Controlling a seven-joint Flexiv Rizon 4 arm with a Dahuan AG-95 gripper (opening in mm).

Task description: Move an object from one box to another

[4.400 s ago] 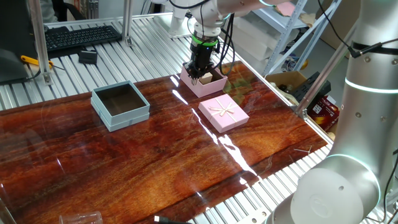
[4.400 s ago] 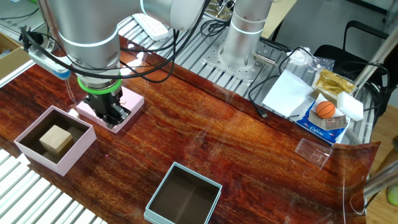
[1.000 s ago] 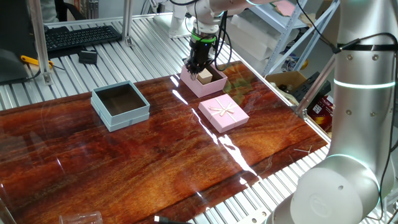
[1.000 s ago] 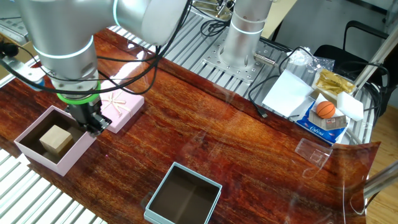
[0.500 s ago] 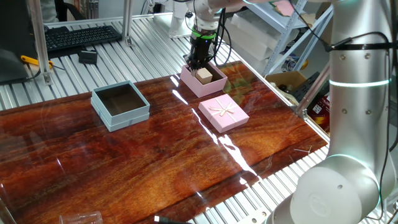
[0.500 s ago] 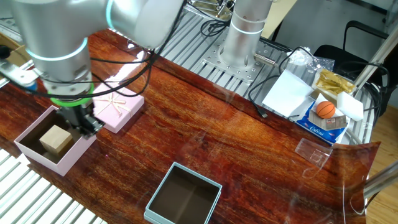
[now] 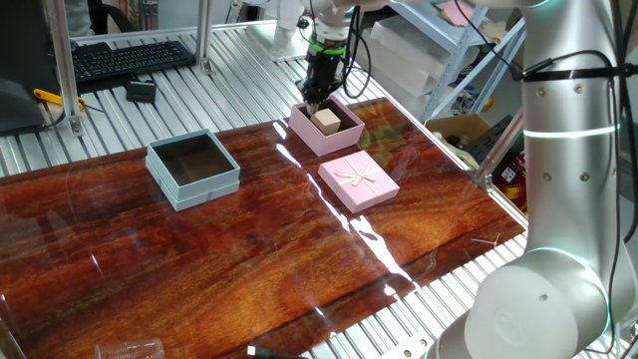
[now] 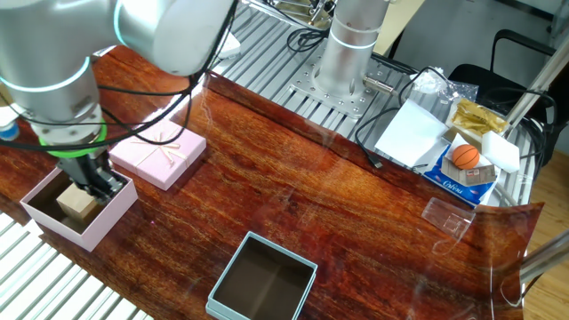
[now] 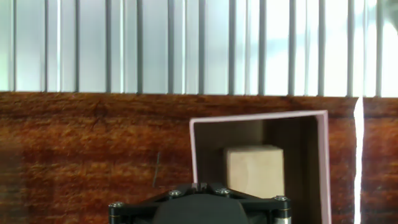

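Observation:
The object, a small tan wooden cube [image 7: 326, 121] [image 8: 78, 204] [image 9: 254, 169], lies inside the pink box [image 7: 344, 135] [image 8: 53, 222] [image 9: 193, 149] with the dark interior. My gripper [image 7: 317, 98] [image 8: 93, 182] [image 9: 197, 185] is shut with nothing in it. It hangs low over the pink box's wall, just beside the cube and apart from it. The pale blue-grey box [image 7: 192, 167] [image 8: 262, 280] stands with nothing in it, well apart on the wooden tabletop. In the hand view only the gripper's dark body shows at the bottom edge.
A flat pink lid with a ribbon bow [image 7: 358, 180] [image 8: 157, 156] lies next to the pink box. A keyboard [image 7: 130, 55] and a small black item [image 7: 142, 91] sit on the metal slats behind. Papers and an orange ball [image 8: 466, 156] lie near the arm's base [image 8: 351, 53].
My shut gripper has moved away from the lid's side, toward the pink box, and now hangs at the box's wall beside the cube. The cube and both boxes have not moved.

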